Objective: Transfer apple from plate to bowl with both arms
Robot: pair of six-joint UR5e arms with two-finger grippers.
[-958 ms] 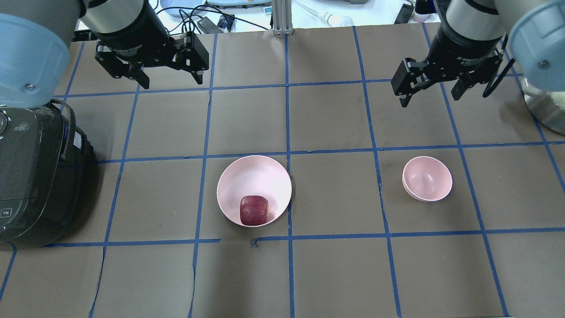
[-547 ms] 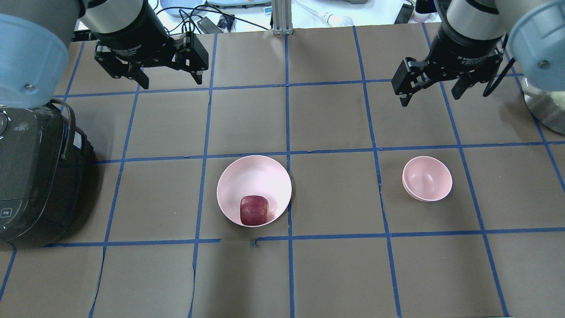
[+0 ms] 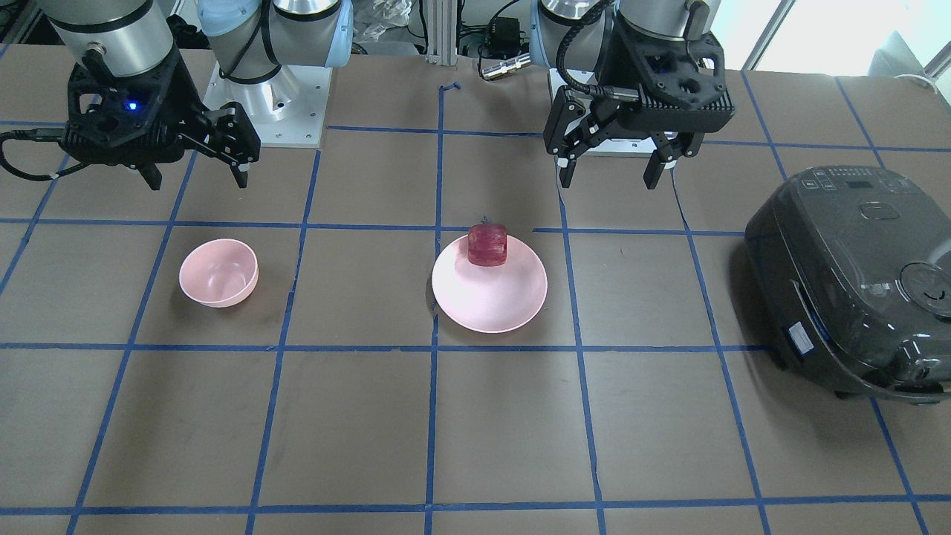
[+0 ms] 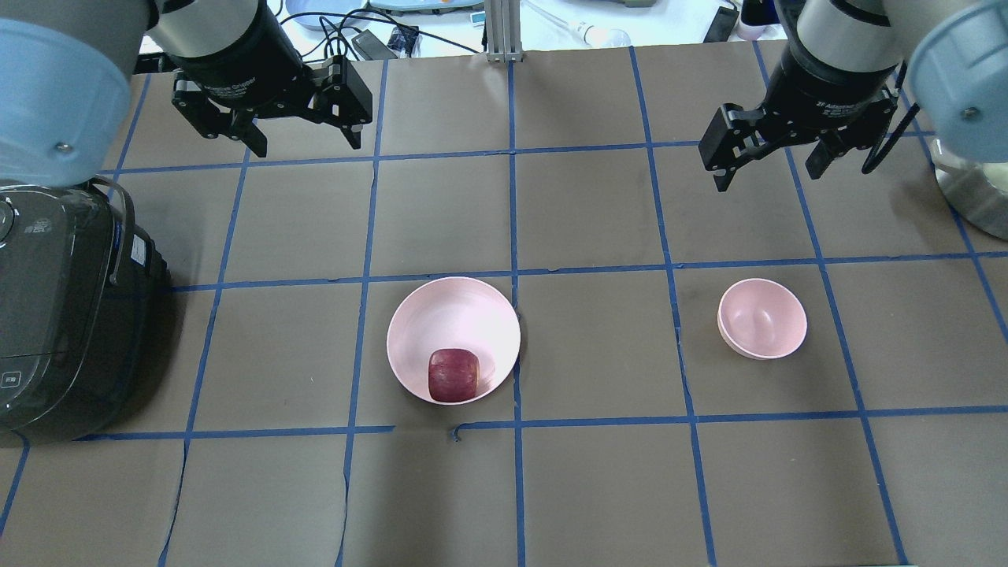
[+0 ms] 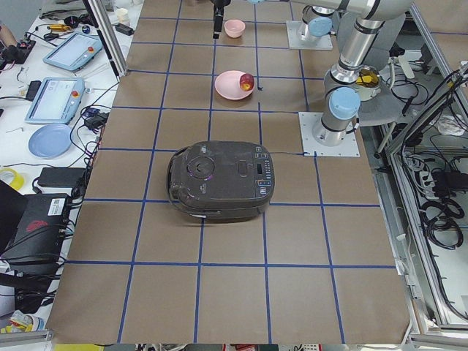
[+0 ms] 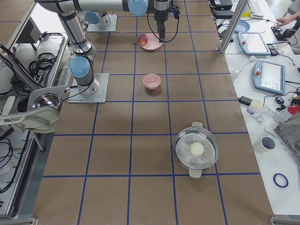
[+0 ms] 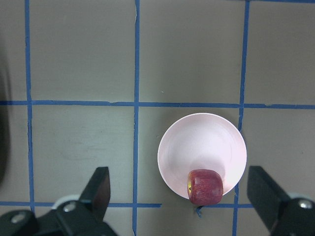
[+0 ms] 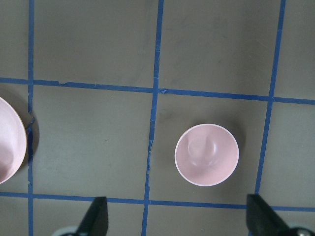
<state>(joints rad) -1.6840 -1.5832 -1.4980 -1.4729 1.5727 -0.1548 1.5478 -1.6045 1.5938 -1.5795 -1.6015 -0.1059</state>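
The dark red apple (image 4: 453,375) sits at the near rim of the pale pink plate (image 4: 441,315) at the table's middle; it also shows in the front view (image 3: 487,244) and the left wrist view (image 7: 204,186). The small pink bowl (image 4: 762,318) stands empty to the right, and shows in the right wrist view (image 8: 206,154). My left gripper (image 4: 303,140) hangs open and empty high over the far left of the table. My right gripper (image 4: 768,165) hangs open and empty high over the far right, beyond the bowl.
A dark rice cooker (image 4: 63,315) stands at the left edge. A steel pot (image 4: 972,197) stands at the far right edge. Blue tape lines grid the brown table. Clutter lies beyond the far edge.
Both grippers have stayed where they were. The apple, plate and bowl have not moved.
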